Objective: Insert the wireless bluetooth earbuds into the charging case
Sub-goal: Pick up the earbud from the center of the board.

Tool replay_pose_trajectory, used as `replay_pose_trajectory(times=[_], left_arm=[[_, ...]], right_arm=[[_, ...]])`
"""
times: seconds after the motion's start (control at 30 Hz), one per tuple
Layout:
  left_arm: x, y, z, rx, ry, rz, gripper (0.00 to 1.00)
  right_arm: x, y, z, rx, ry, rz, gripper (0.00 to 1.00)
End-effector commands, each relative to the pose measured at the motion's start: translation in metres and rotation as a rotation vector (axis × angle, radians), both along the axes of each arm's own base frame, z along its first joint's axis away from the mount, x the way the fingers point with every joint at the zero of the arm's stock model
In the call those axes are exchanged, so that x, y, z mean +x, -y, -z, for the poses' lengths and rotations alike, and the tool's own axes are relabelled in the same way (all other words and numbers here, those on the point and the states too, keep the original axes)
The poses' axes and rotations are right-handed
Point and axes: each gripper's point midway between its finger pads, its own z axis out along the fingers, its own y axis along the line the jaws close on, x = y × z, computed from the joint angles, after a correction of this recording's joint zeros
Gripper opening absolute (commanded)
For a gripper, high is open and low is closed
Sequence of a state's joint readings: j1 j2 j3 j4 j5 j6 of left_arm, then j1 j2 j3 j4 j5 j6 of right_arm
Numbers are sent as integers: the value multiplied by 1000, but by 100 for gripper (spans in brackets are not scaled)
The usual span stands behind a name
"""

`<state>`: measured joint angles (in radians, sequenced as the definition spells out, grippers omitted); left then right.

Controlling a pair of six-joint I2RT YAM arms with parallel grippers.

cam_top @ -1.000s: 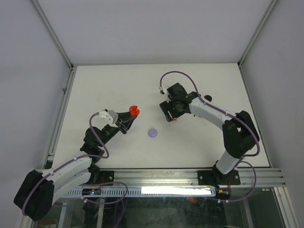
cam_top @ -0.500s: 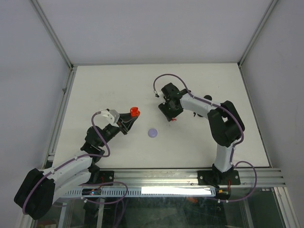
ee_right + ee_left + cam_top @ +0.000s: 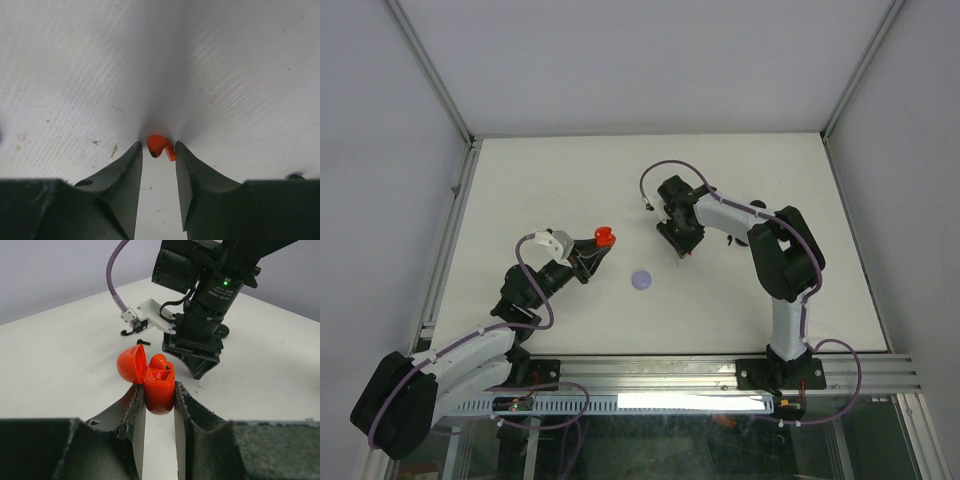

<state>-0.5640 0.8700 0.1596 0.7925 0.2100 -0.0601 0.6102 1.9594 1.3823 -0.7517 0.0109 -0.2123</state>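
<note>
We see the right pincer (image 3: 158, 146) swung in, released astride the red earbud (image 3: 159, 145) on the table (image 3: 250, 75) | left pincer (image 3: 159, 402) clenched on the open red charging case (image 3: 159, 390) | we judge pickup next.

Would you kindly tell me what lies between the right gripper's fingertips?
A red earbud, lying on the table between the right gripper fingertips, clearest in the right wrist view.
</note>
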Motion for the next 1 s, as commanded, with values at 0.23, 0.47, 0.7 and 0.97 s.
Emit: replay_pose_trajectory(times=[0.23,0.47,0.7,0.97], left_arm=[[-4,5,-15,-37,37,27,2],[-3,5,-15,-33,33,28,2],[-3,6,-14,-32,29,31,2],[-4,7,-13,-31,26,35,2]], right_arm=[[4,-3,1,3,-13,-27,34],[11,-8,2,4,20,-27,34],[11,-9,5,-39,37,-46,31],[4,-3,8,-87,22,-53,22]])
